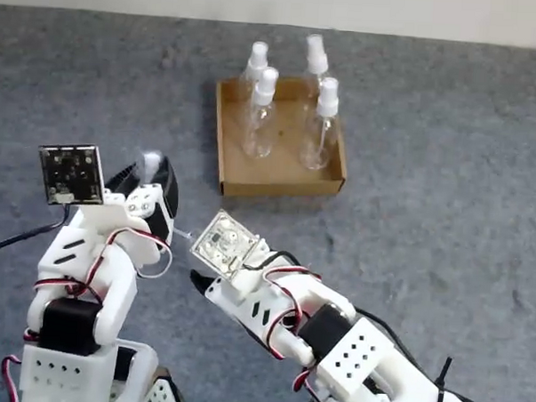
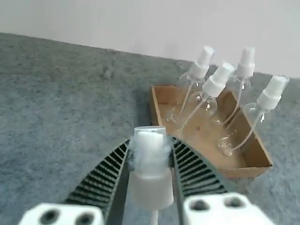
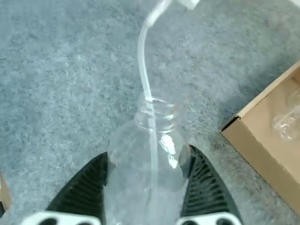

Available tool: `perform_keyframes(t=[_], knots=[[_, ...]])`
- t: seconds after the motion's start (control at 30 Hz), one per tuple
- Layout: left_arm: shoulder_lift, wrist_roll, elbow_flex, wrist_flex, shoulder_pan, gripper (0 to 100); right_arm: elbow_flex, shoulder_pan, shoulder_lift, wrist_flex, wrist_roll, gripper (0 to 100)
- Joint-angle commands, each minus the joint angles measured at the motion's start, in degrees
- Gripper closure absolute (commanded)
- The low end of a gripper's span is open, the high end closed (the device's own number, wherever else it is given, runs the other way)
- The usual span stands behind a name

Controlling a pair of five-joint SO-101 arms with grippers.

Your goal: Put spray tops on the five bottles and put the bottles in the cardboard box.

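Observation:
My left gripper (image 2: 150,143) is shut on a white spray top (image 2: 150,161), which it holds upright with the thin dip tube hanging below. In the high view that left gripper (image 1: 150,171) sits left of the cardboard box (image 1: 228,137). My right gripper (image 3: 147,166) is shut on a clear, open-necked bottle (image 3: 147,187). The dip tube (image 3: 143,70) comes down from above and its end is down inside the bottle's body. Several clear bottles with spray tops (image 1: 261,112) stand upright in the box.
Grey carpet covers the table all round. The box's near corner (image 3: 234,126) lies close beside the held bottle. The right arm (image 1: 333,337) stretches in from the front edge towards the left arm (image 1: 96,265). Open carpet lies right of the box.

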Motion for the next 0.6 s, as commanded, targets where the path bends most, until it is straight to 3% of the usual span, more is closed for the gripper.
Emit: perform_keyframes(t=[0.0, 0.33, 0.57], knots=[[0.22, -0.70, -0.04, 1.58, 1.54, 100, -1.27, 0.13, -1.01, -1.54, -0.70, 99.5], [0.13, -0.79, -2.33, 3.60, 9.54, 100, -1.01, 0.22, -1.01, -5.41, -0.79, 99.5], [0.22, -0.88, 0.75, 3.43, 9.80, 100, -0.48, 0.31, -1.10, -5.58, -0.79, 99.5]])
